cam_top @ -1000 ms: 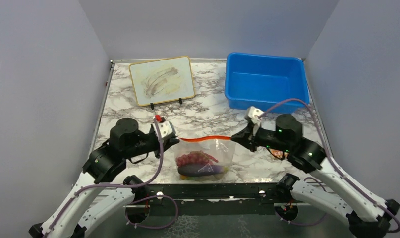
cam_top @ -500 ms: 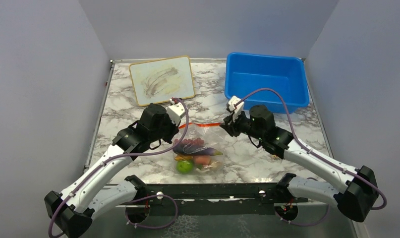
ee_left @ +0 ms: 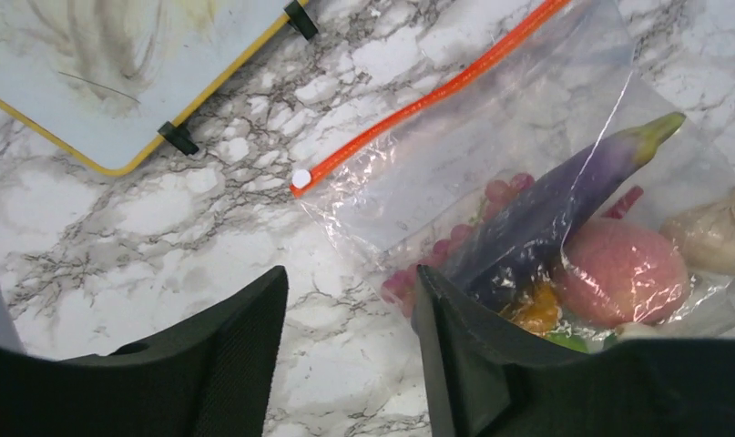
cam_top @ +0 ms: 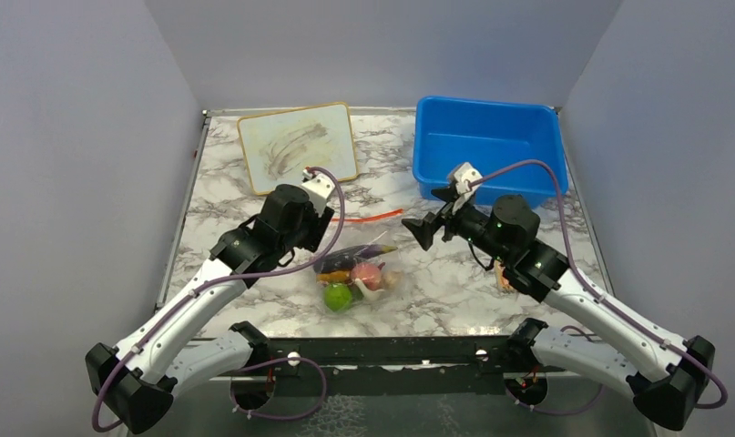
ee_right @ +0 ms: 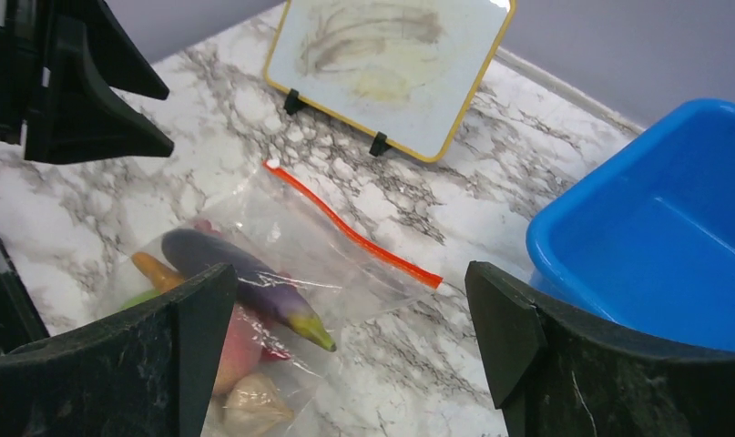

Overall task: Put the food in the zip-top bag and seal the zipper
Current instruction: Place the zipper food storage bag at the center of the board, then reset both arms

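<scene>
Left gripper (ee_left: 347,282): spread, nothing between the jaws, hanging above the zipper end of the zip-top bag (ee_left: 491,155). Right gripper (ee_right: 345,273): wide apart, empty, raised on the blue bin (cam_top: 489,146) side, well clear of the bag. The bag lies flat on the marble table (cam_top: 254,205) between the two arms, mouth toward the board (cam_top: 297,146). Loaded: eggplant (ee_left: 546,214), peach (ee_left: 618,273), garlic (ee_left: 714,232), grape bunch (ee_left: 402,287), orange piece (ee_left: 532,309), chili (ee_left: 623,202), lime (cam_top: 338,296). I see no loose food on the table, so loading looks done. The zipper (ee_left: 427,96) runs straight and flat, but I can't tell if it is pressed shut end to end. I read this as the seal/check step. If unsealed, next move: one claw pins one end of the strip while the other pinches it and slides along. Thin film, so the bag will drag unless anchored.
</scene>
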